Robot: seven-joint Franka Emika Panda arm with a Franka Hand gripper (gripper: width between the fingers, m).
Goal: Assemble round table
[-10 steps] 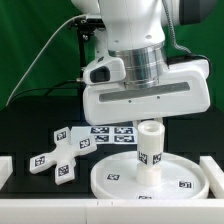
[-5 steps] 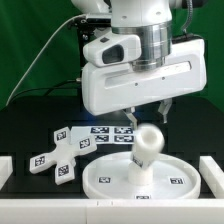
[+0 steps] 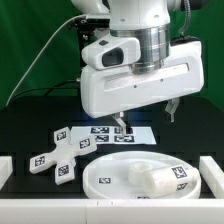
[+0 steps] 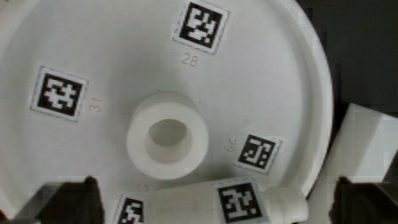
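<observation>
The large rimmed round disc [image 3: 112, 168] lies flat on the black table at the front. The short cylindrical post [image 3: 158, 180] lies on its side inside the disc, toward the exterior view's right. My gripper [image 3: 146, 120] hangs open above the disc and touches nothing. The cross-shaped foot piece [image 3: 57, 155] rests on the table at the exterior view's left. In the wrist view the disc [image 4: 107, 60] shows its raised centre hub [image 4: 169, 140]. The toppled post [image 4: 240, 198] lies beside the hub, below the open gripper, and appears there between my dark fingertips [image 4: 71, 203].
The marker board [image 3: 112, 132] lies flat behind the disc. White blocks stand at the table's front corners, one at the exterior view's left [image 3: 5, 172] and one at the right [image 3: 212, 170]. A green wall backs the scene.
The post stood upright on the disc's centre, then tipped over and now lies on its side. My gripper rose off it and opened.
</observation>
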